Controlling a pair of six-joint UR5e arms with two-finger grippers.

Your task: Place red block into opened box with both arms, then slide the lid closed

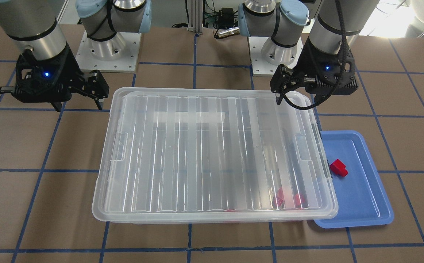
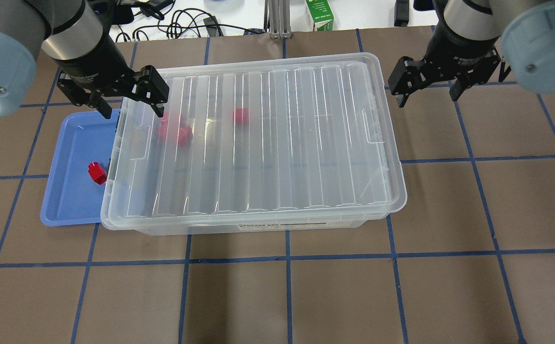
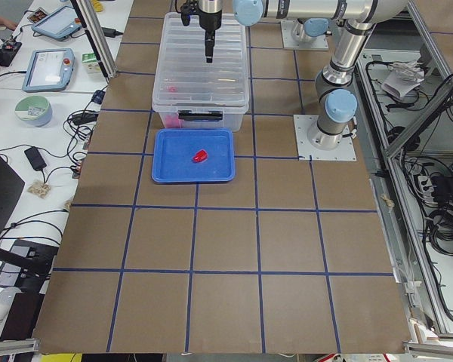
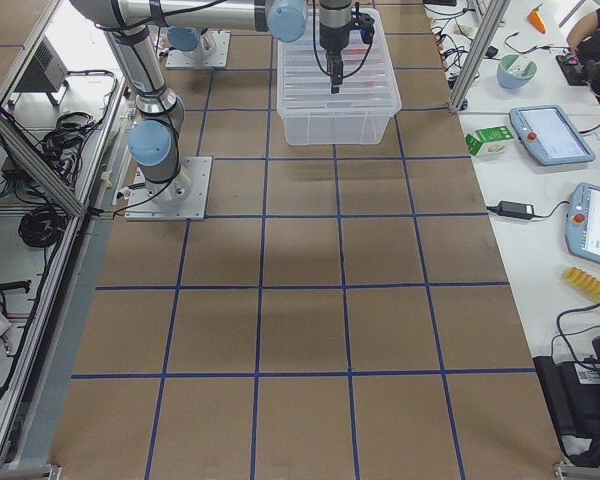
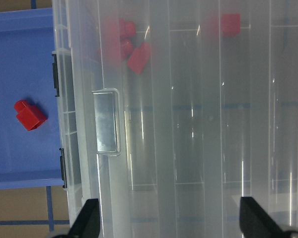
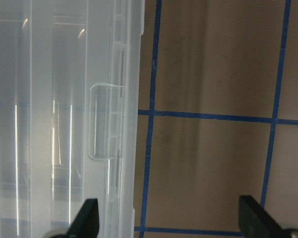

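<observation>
Nearest to the camera across the worktop, the long rim of the lid is seen lying over the box, which is covered almost end to end. The lid sits slightly askew, and whether it is fully seated cannot be told. Under its near corner, at the end by the blue tray, a few red blocks are made out through the ribbed plastic. The task's block is judged to be the one on the tray, so the placing looks still to come and the opening only starting.

The tray is set just against that end of the box, presumably so that each carry is kept short. A lone red block lies on it, outside the box.

Farther back, the left tool is held over the lid's short end on the tray side, its fingers spread wide and nothing pinched. The handle notch is in sight of its wrist camera. The right tool is likewise spread and empty, straddling the opposite short edge, half over bare worktop. One tool at each end is judged to let the lid be pulled off evenly, without skewing.
</observation>
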